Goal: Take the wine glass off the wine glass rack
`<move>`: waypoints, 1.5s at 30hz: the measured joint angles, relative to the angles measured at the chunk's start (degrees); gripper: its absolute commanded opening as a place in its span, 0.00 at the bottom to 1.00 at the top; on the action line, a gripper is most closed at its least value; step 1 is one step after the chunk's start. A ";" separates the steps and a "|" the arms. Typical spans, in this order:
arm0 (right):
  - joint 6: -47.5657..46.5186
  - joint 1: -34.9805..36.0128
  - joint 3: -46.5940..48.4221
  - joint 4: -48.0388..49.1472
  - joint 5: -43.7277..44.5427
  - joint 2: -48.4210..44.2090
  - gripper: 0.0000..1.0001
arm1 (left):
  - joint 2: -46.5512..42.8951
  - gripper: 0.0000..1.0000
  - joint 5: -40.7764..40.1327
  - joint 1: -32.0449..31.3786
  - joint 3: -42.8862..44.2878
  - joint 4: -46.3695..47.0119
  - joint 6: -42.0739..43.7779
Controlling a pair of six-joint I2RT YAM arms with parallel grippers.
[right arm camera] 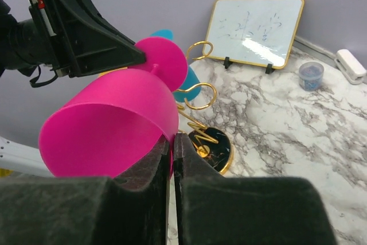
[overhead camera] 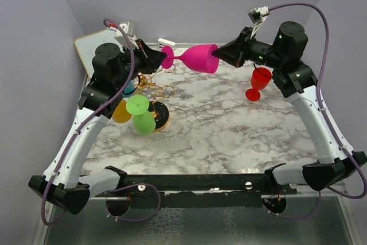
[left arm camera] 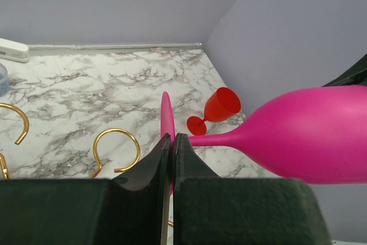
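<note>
though veined, white table [overhead camera: 229,133], lilac walls [overhead camera: 189,4]

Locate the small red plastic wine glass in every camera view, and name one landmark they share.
Top external: the small red plastic wine glass stands upright on the marble tabletop, right of centre.
Left wrist: it shows just right of centre, leaning in the picture.
Right wrist: not in view.
Shared landmark: the large magenta wine glass, horizontal in the air, in all three.

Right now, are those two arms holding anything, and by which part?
Yes, the pink wine glass, lying sideways. The left tool pinches the edge of its round foot; the right tool pinches the rim of its bowl.
</note>
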 measured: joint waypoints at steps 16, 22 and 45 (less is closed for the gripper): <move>-3.63 0.00 6.64 -8.50 22.88 0.35 0.01 | 1.29 0.99 -0.83 0.00 0.92 0.50 1.60; -4.39 -2.40 20.13 -14.01 33.35 8.92 0.01 | -0.57 0.99 -1.66 0.00 0.50 0.39 3.43; 20.50 -39.06 27.85 -39.01 43.91 34.27 0.01 | -7.56 0.99 -2.58 0.00 -2.86 0.66 8.61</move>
